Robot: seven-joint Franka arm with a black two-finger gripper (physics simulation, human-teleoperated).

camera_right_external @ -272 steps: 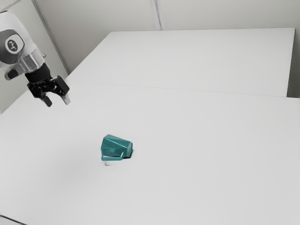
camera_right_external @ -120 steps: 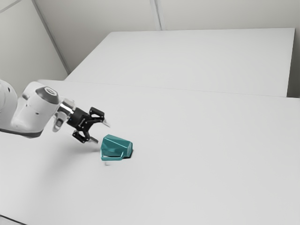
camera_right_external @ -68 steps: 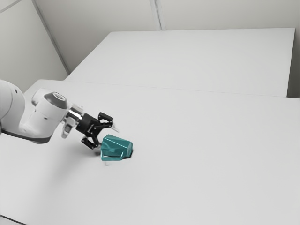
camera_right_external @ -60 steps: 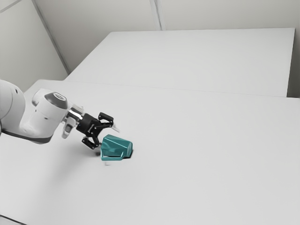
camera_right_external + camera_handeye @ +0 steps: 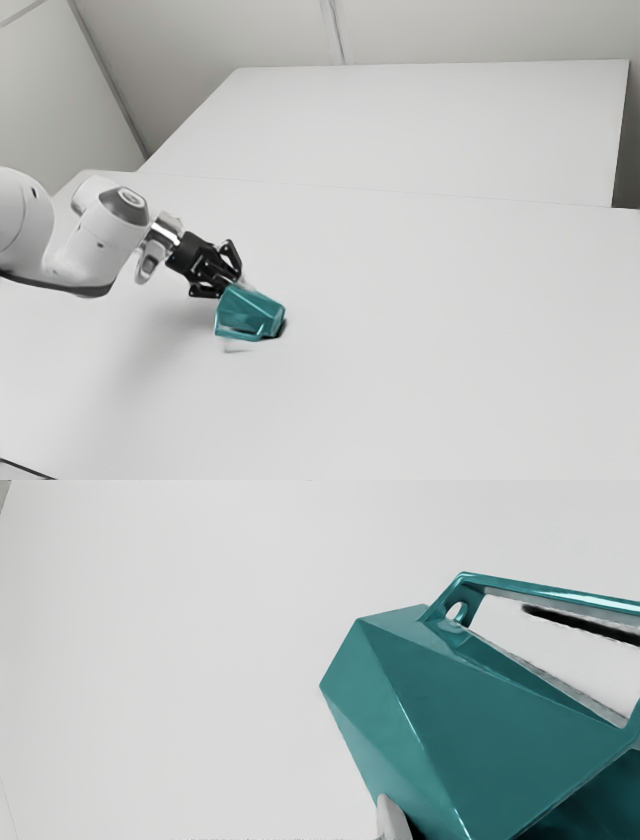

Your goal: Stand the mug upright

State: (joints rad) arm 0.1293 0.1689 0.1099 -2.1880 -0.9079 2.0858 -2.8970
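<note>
Teal faceted mug [image 5: 250,312]: on its side, mouth toward the black two-finger gripper [image 5: 240,285], on the white table [image 5: 420,340].
Mug's rim: fingers nearly together, apparently pinching the wall.
Mug's base: still to be turned down.

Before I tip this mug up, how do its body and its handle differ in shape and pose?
The body is broad and faceted, while the handle is a slim, angular loop.
The body's walls are solid around its hollow; the handle frames a gap through which the table shows.
The body lies on its side, whereas the handle juts out sideways from it.
Both are glossy teal with straight-edged shapes.
</note>
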